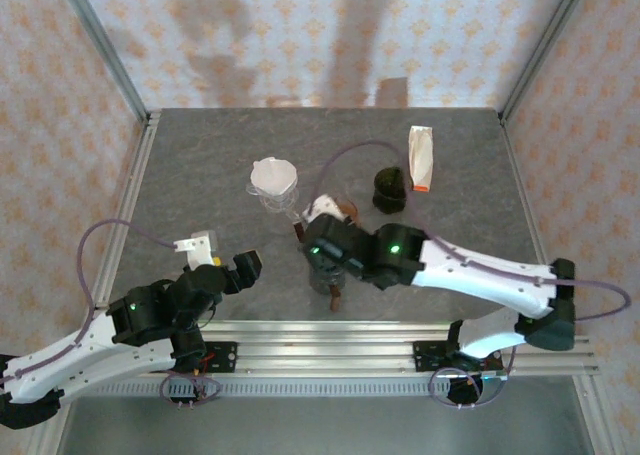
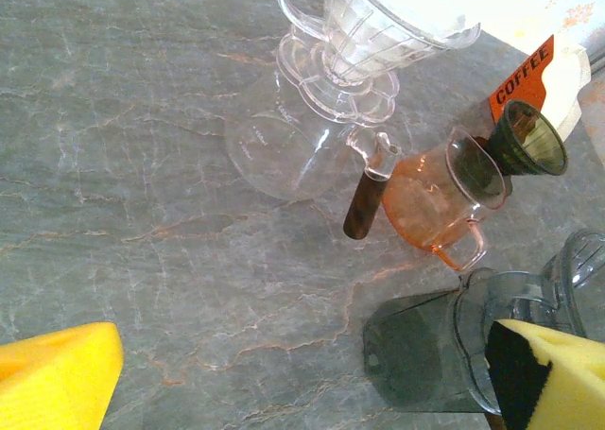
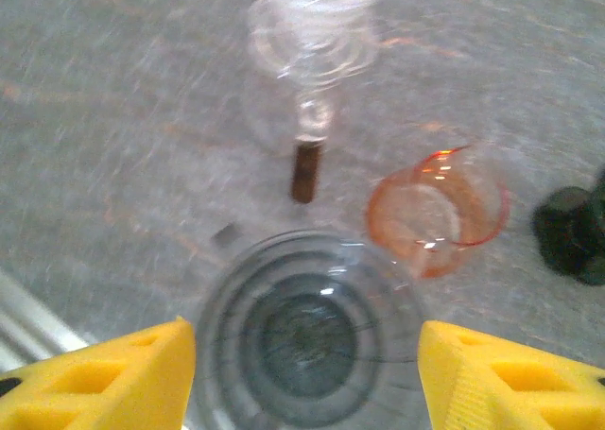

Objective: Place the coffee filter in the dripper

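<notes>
Coffee filter [image 1: 273, 175]: white paper cone inside ribbed clear dripper [image 2: 364, 33]; left fingers [image 2: 57, 373], right fingers [image 3: 104, 378] spread, foam-padded.

Grey marble table [image 1: 200, 165] has a coffee bag [image 1: 421, 157] out at 1 o'clock, dark green cone [image 1: 391, 187] at its 7, plus an orange glass jug [image 2: 444, 198] (smoky grey jug [image 2: 425, 354] at its 6).

White filter [image 1: 273, 175], orange pitcher [image 2: 440, 201], grey marbled table [image 2: 142, 213]

Left tabletop [image 1: 190, 180] free; orange pitcher [image 2: 440, 198], grey jug [image 2: 416, 350] crowd dripper's [image 2: 371, 33] right side.
</notes>
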